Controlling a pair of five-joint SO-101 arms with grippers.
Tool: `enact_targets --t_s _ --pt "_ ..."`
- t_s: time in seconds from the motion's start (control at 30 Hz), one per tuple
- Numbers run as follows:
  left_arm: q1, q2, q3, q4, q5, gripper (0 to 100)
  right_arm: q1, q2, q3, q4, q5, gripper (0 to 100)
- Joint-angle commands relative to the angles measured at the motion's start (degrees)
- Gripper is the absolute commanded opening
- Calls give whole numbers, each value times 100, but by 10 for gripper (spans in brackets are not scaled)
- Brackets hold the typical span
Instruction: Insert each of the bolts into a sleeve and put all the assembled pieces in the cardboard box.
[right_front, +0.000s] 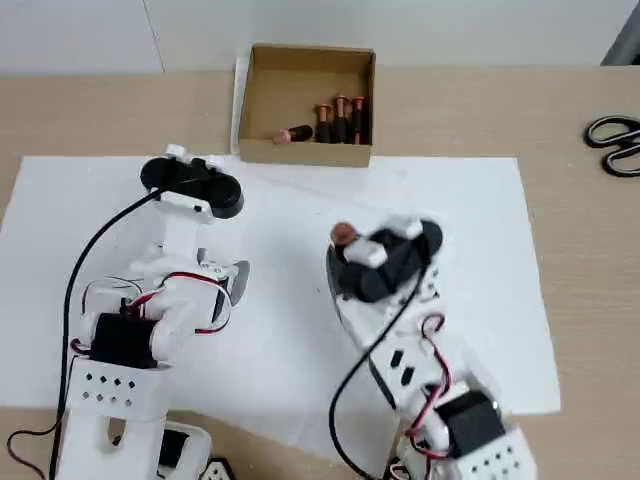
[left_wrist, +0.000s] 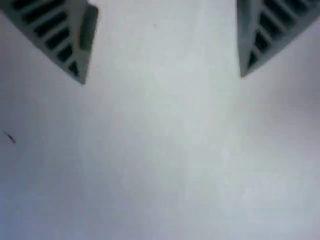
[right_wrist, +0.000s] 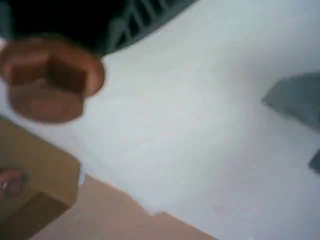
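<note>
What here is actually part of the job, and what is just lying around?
Part of the job: bolt, cardboard box, assembled pieces inside it.
Just lying about: scissors, white paper under the arms.

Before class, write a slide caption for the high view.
Right claw holds a copper bolt; assembled pieces lie in the cardboard box.

A large white paper sheet (right_front: 290, 340) lies flat over the middle of the light wooden bench (right_front: 80, 110). A pair of black-handled scissors (right_front: 615, 145) rests on the bare wood by the right edge, off the sheet.
</note>
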Motion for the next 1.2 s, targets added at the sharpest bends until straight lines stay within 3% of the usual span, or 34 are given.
enact_targets --t_s 0.0,0.2,0.4,0.77,1.07,1.17 --pt "-18 -62 -31 35 -9 188 57 1393 -1714 -66 264 4" --pt "-18 -62 -22 53 -9 187 418 3538 -3701 -154 431 4" --pt "-18 -62 -22 53 0 187 1112 6114 -5160 -1587 404 4" --pt "-26 -62 -13 475 0 187 1033 10668 -8413 -3477 396 4" --pt "-26 -62 -13 615 -26 125 840 13121 -10743 -3248 440 7" --pt "-26 -62 -13 624 -26 123 787 13596 -11358 -2870 431 80"
